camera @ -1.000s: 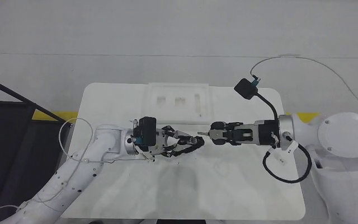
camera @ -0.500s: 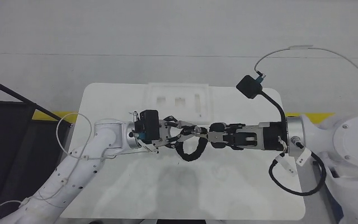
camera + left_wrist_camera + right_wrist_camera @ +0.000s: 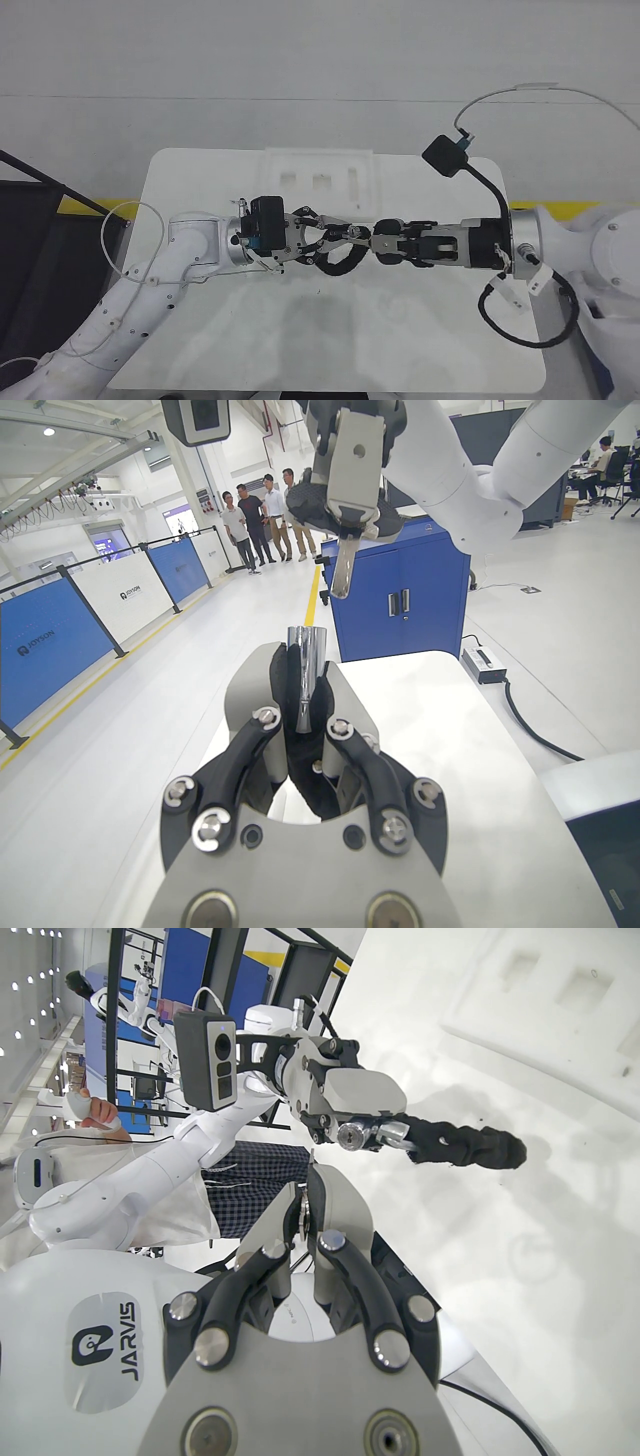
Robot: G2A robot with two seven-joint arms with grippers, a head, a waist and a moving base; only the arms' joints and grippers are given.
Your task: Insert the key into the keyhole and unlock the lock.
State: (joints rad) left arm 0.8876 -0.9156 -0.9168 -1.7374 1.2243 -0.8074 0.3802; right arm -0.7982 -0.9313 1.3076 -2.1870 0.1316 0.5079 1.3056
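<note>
My right gripper [image 3: 305,1198] is closed firmly on the key [image 3: 344,567], whose blade points out ahead of it toward the lock [image 3: 306,650] clamped in my closed left gripper [image 3: 300,680] (not touching yet), so I should line the blade with the keyhole [image 3: 348,1135] before pushing slowly.

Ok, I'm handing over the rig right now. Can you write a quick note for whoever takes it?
Left gripper: shut on the lock, held above the table, with the black cable trailing from it.
Right gripper: shut on the key, blade pointing towards the lock.
Done: both parts are picked up and brought face to face.
Left: the key tip is short of the keyhole and not inserted. Line it up, push it in, then turn to unlock.
</note>
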